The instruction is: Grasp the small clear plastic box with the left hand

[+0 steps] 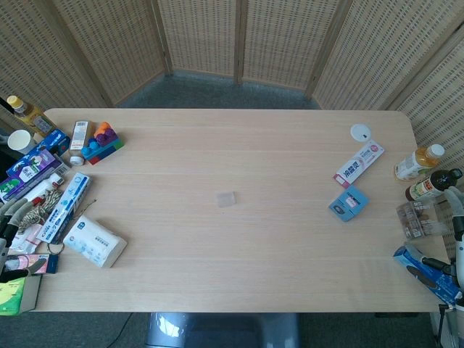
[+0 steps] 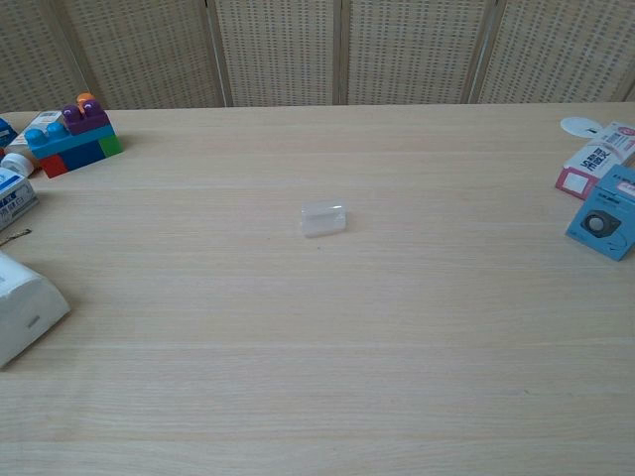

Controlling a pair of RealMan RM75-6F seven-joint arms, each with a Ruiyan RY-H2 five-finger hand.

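The small clear plastic box (image 1: 226, 199) lies alone near the middle of the wooden table (image 1: 239, 275); the chest view shows the box (image 2: 323, 219) just above centre, with nothing touching it. My left hand (image 1: 9, 221) shows only at the far left edge of the head view, over the clutter there. Its fingers are apart, it holds nothing, and it is far left of the box. A sliver of my right hand (image 1: 455, 206) shows at the far right edge, too cropped to read its fingers. Neither hand appears in the chest view.
Left side: toy blocks (image 1: 101, 142), a white tissue pack (image 1: 94, 241), toothpaste boxes and bottles. Right side: a blue packet (image 1: 349, 203), a pink-white box (image 1: 359, 164), a white lid (image 1: 360, 133), two bottles (image 1: 419, 161) and a blue package (image 1: 428, 272).
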